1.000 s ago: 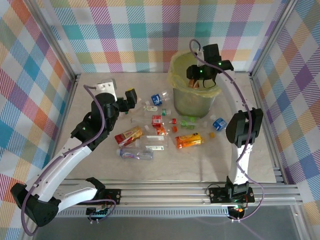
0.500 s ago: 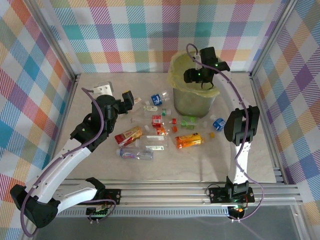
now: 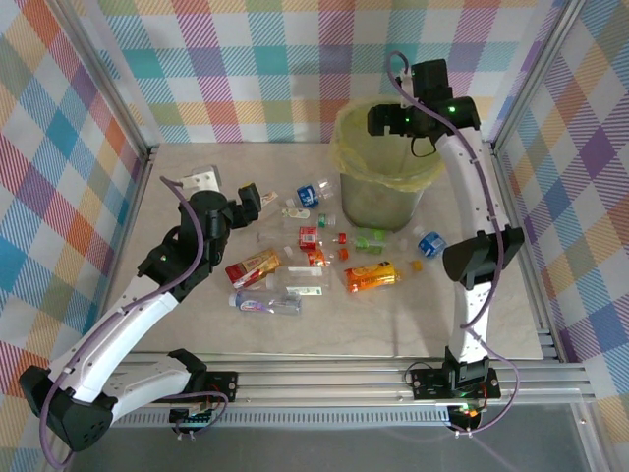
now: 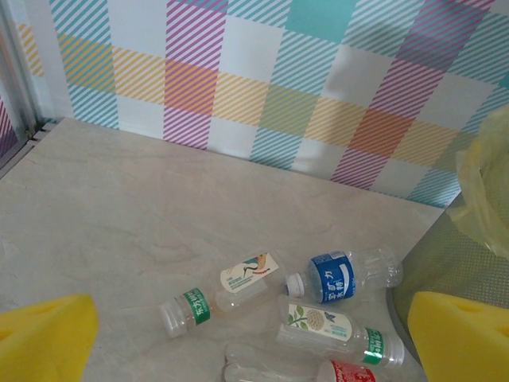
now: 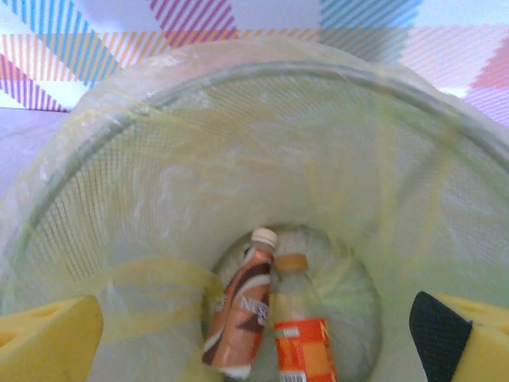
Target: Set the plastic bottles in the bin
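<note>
Above the far rim of the bin (image 3: 346,147), in the overhead view, the right gripper (image 3: 378,120) is hanging with its jaws spread wide and nothing between them. A second ago it was sitting lower in the bin's mouth, pinching a brownish bottle. Now it is lifting clear, so that bottle is reading as dropped in and this arm is coming free for another fetch. The left gripper (image 3: 257,200), also spread and empty, is hovering over the left end of the scatter, a little nearer it than before. The plastic bottles (image 3: 371,276) still on the table are lying between the two arms and just in front of the bin: about a dozen, though the clear ones are overlapping too much for an exact count.

From the left wrist, two yellow pads (image 4: 48,338) are showing at the bottom corners, far apart. Five bottles are lying between them: a white-labelled bottle (image 4: 215,294), a blue-labelled bottle (image 4: 342,274), a green-capped bottle (image 4: 334,326), a clear bottle (image 4: 266,366) and a red-labelled bottle (image 4: 350,372) cut by the lower edge. The bin's mesh wall is standing at the right.

From the right wrist, the camera is looking straight down into the lined bin, with pads well apart at both lower corners. Two bottles are resting side by side on the bottom, touching: a brown bottle (image 5: 242,314) and an orange-labelled bottle (image 5: 301,338). Most of the job is still waiting.
</note>
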Robot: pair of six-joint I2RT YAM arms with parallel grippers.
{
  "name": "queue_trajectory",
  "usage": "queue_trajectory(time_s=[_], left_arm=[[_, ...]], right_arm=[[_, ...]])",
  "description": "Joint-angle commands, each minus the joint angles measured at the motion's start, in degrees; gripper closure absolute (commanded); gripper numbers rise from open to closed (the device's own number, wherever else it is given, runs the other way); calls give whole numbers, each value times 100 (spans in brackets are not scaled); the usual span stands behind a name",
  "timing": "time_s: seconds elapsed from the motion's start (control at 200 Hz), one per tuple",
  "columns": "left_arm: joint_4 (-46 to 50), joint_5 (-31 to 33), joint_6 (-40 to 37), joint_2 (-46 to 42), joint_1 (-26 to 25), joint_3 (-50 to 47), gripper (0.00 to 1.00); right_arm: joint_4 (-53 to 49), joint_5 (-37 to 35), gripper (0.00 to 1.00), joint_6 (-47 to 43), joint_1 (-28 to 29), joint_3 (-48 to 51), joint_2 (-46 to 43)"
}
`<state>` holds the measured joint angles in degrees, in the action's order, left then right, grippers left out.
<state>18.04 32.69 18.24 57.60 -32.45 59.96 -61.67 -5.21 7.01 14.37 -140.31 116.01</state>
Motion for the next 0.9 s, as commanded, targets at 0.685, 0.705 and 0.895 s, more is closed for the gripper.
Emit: queue_trajectory(time_s=[0.685, 0.705, 0.895], left_arm=[[-161, -222, -7, -166, 240, -222, 0], [-161, -227, -5, -164, 245, -220, 0], [-145, -271, 22, -157, 282, -242, 0]], right_arm=[[477, -605, 0, 1401, -1079, 7289, -4429], [507, -606, 0, 1373, -1085, 7354, -4379], [735, -664, 0, 1146, -1182, 7554, -3690]])
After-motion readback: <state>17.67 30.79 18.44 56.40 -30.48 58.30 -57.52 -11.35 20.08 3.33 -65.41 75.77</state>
